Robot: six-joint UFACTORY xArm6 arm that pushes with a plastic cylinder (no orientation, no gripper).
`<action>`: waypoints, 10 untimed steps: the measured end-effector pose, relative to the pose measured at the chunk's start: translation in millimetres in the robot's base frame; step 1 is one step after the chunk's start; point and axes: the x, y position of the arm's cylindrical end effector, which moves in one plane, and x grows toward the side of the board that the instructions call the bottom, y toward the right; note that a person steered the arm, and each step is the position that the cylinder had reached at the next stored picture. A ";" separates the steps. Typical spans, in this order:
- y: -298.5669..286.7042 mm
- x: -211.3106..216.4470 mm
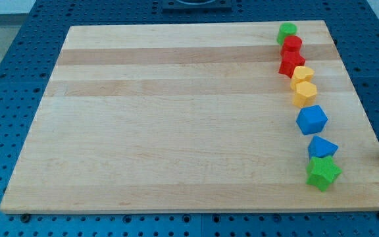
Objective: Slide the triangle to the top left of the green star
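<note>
Touching the green star (324,173), the blue triangle (322,147) sits above it

- A green cylinder (286,30) is sitting at the board's top right corner.
- A red cylinder (293,45) and another red block (291,63) are touching just below it.
- Two yellow blocks (302,74) (304,93) are following along the right edge.
- A blue cube (312,120) is lying below them.
- The wooden board (170,118) is resting on a blue perforated bench (12,79).
</note>
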 end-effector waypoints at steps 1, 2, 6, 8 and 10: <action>-11.1 -2.0; -13.0 -2.7; -142.7 -4.7; -183.1 -19.8; -182.0 -37.6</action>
